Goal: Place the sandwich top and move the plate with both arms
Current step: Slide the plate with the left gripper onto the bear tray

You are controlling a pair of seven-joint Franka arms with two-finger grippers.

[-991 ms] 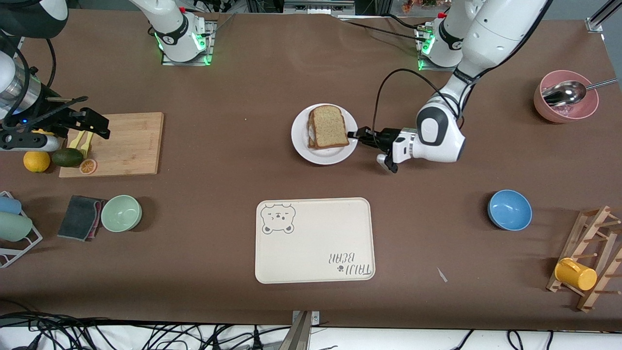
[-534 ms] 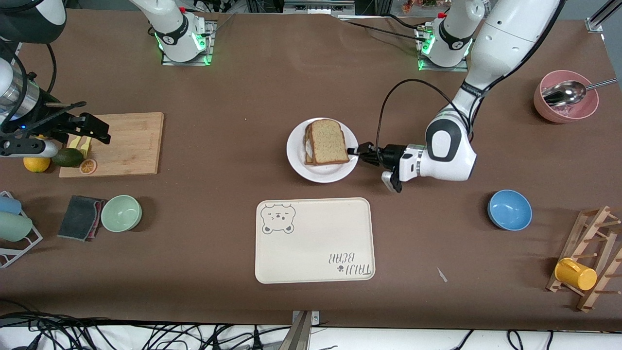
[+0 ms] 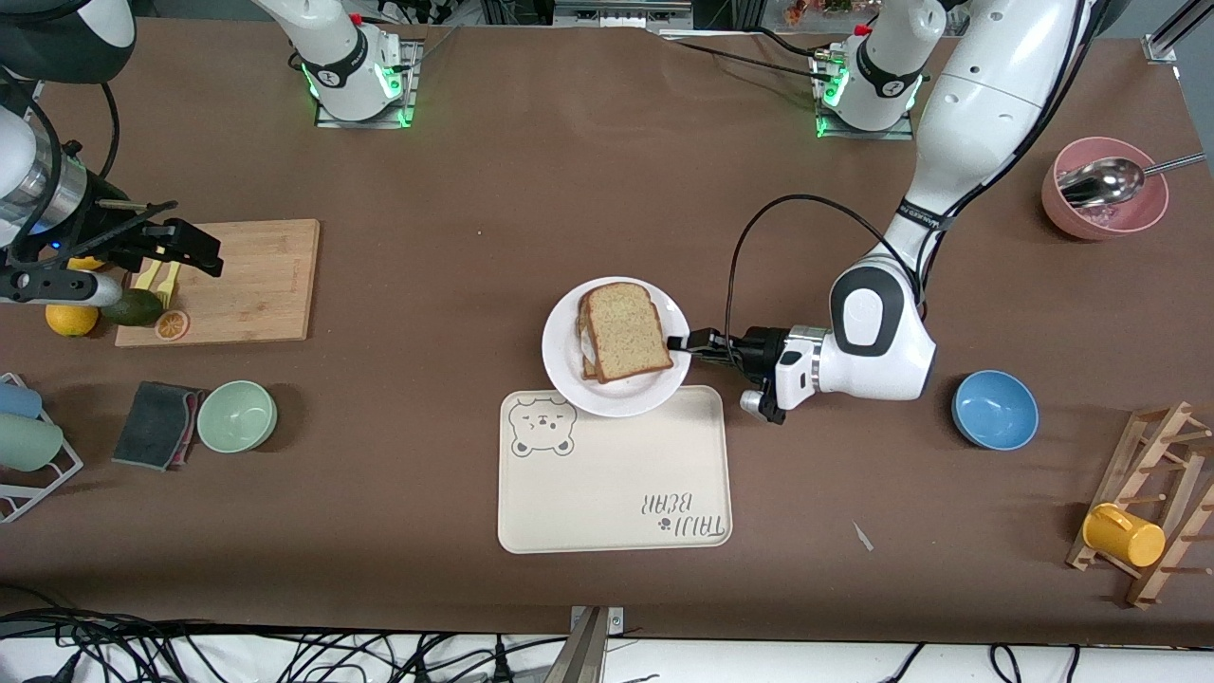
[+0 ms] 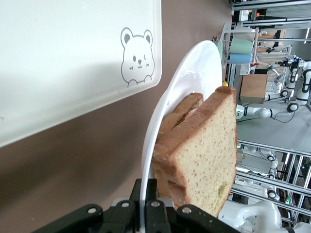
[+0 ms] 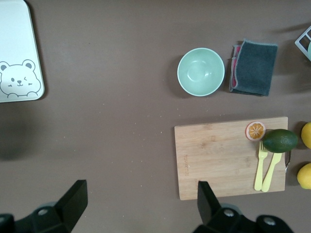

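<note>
My black left gripper [image 3: 679,342] pinches a white plate [image 3: 561,356] of speckled brown bread [image 3: 621,329] with darker crust. The cream tray [image 3: 607,493] carries a grey bear drawing. Beside me sits a blue bowl [image 3: 994,409].

Two robot arms are showing glossy white shells with black joint bands, the left arm [image 3: 958,142] wearing a grey oval cap at its wrist and trailing a looping black cable to its black left gripper [image 3: 679,343]. Both round bases are glowing green at their rims and carrying small red fittings. The right arm [image 3: 38,190] is showing a silver metal collar, black wiring and the black right gripper [image 3: 194,249].
</note>
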